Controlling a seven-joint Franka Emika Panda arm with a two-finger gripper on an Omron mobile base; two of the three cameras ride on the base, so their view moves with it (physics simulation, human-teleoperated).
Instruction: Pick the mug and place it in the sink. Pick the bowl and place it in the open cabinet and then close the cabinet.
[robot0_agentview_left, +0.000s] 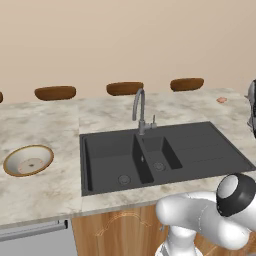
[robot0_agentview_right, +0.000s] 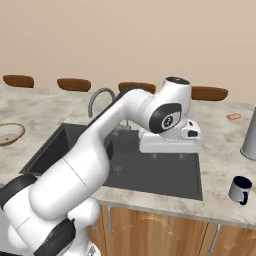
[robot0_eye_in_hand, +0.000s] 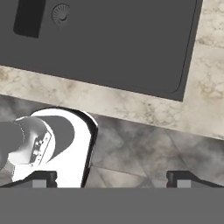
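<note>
So the arm (robot0_agentview_right: 100, 150) is reaching out in front of the sink (robot0_agentview_left: 200, 145), and the gripper (robot0_agentview_right: 170, 156) is hanging just past the counter's front edge, pointing down. In the hand view the gripper (robot0_eye_in_hand: 111, 177) is sitting wide open with nothing between the two fingertips (robot0_eye_in_hand: 41, 178), so it's gripping nothing at all.

The mug (robot0_agentview_right: 240, 190) is sitting upright on the counter (robot0_agentview_right: 220, 150), off to the gripper's right and a bit further back, well apart from the fingers. Its handle is facing the front of the counter. Just behind the mug, further right still, a grey vessel (robot0_agentview_right: 250, 135) is standing at the edge of the right base view.

The bowl (robot0_agentview_left: 28, 160) is lying way off on the other side, far left of the gripper past both basins, resting flat on the counter (robot0_agentview_left: 45, 190) near the sink's left edge but not touching it. The tap (robot0_agentview_left: 140, 112) is standing behind the sink, to the gripper's left and further back.

Looking down from the hand, the sink's (robot0_eye_in_hand: 109, 43) flat part and a drain (robot0_eye_in_hand: 61, 15) are sitting ahead of the fingers, then a strip of counter (robot0_eye_in_hand: 131, 107), then grey floor tiles (robot0_eye_in_hand: 131, 153) right under the tips.

A row of brown stools (robot0_agentview_left: 125, 88) is lining up along the far side of the counter.
</note>
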